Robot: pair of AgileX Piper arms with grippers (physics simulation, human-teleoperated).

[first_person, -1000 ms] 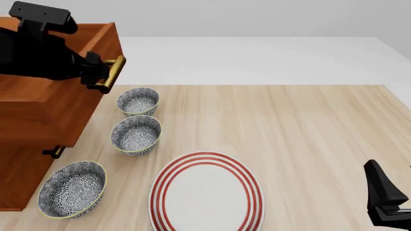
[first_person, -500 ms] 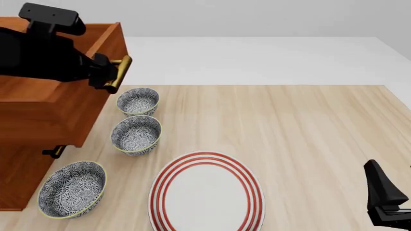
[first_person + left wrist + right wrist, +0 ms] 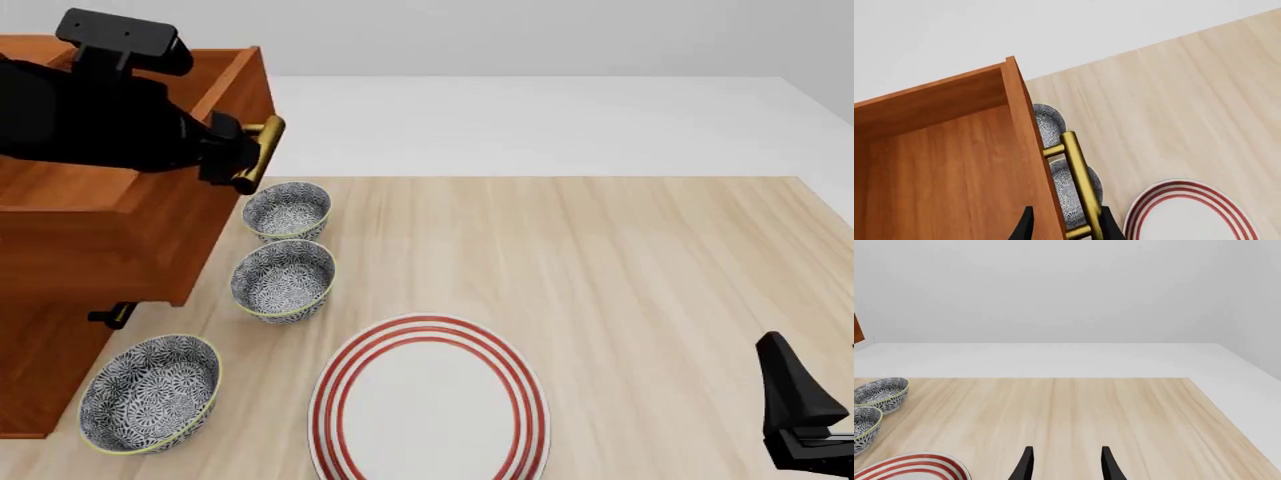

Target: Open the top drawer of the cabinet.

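The cabinet (image 3: 38, 372) stands at the table's left edge. Its top drawer (image 3: 127, 235) is pulled out and open at the top, its bare wooden inside (image 3: 941, 170) showing. My left gripper (image 3: 243, 152) sits at the brass handle (image 3: 264, 148). In the left wrist view this gripper (image 3: 1067, 226) straddles the drawer front and the handle (image 3: 1077, 170), one finger inside the drawer and one outside the bar, spread wide. My right gripper (image 3: 803, 420) rests low at the near right, far from the cabinet. Its fingers (image 3: 1026, 464) stand open over bare table.
Three patterned bowls (image 3: 286, 210) (image 3: 283, 280) (image 3: 150, 392) line up just right of the cabinet, the far two under the drawer's handle. A red-ringed white plate (image 3: 430, 402) lies near the front. A lower drawer's handle (image 3: 112, 315) pokes out below.
The top drawer has slid further out towards the right, and my left gripper has moved with its handle. The right arm has stayed still.
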